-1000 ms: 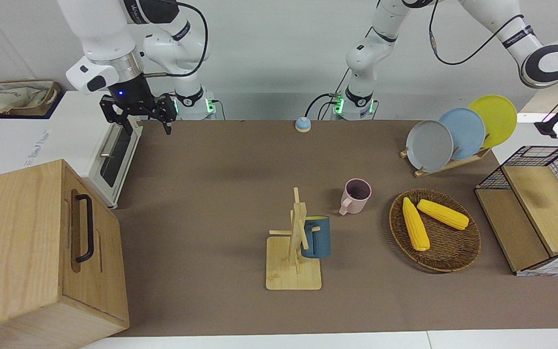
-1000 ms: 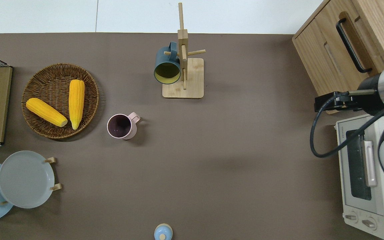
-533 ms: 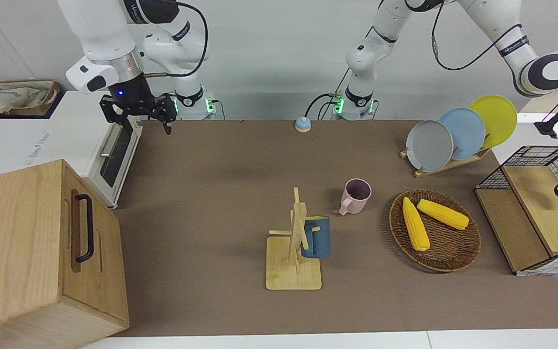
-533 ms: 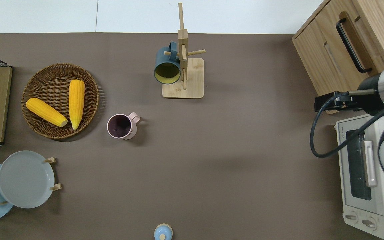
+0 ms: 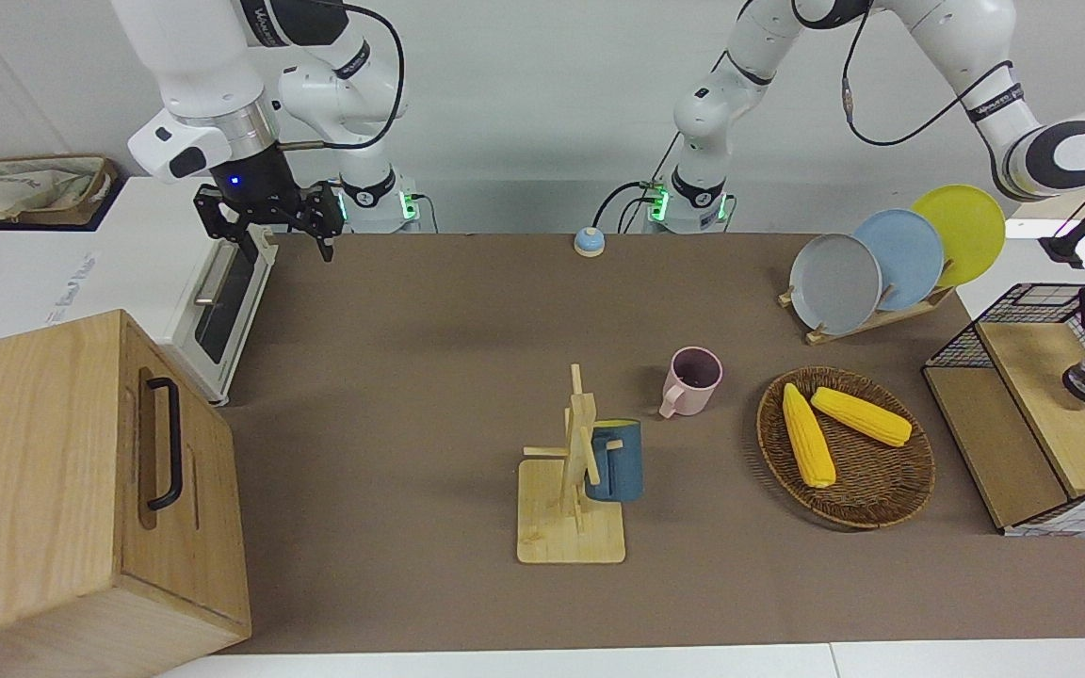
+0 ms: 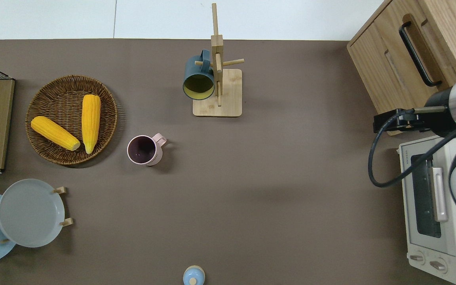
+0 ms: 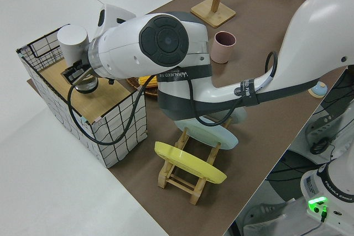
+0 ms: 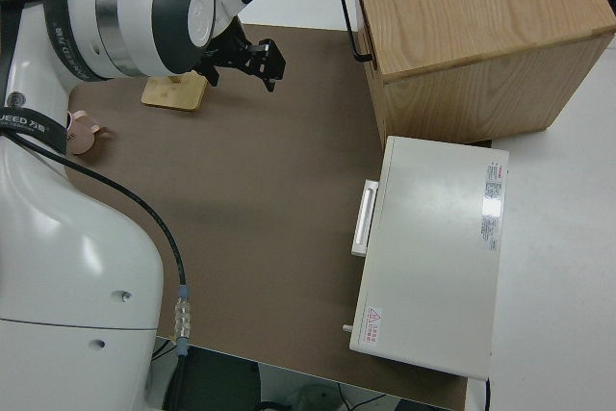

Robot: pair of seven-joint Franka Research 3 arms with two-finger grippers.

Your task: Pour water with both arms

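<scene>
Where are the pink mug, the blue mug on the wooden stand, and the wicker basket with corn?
pink mug (image 6: 142, 150): overhead view, on its dark inside.
blue mug (image 5: 618, 463): front view, on its outer wall.
wicker basket (image 6: 48, 152): overhead view, on its woven rim, the part nearer to the robots.

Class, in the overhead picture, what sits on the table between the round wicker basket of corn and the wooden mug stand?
Only bare brown table mat lies between the wicker basket and the wooden mug stand; the pink mug sits nearer the robots, off that line.
</scene>
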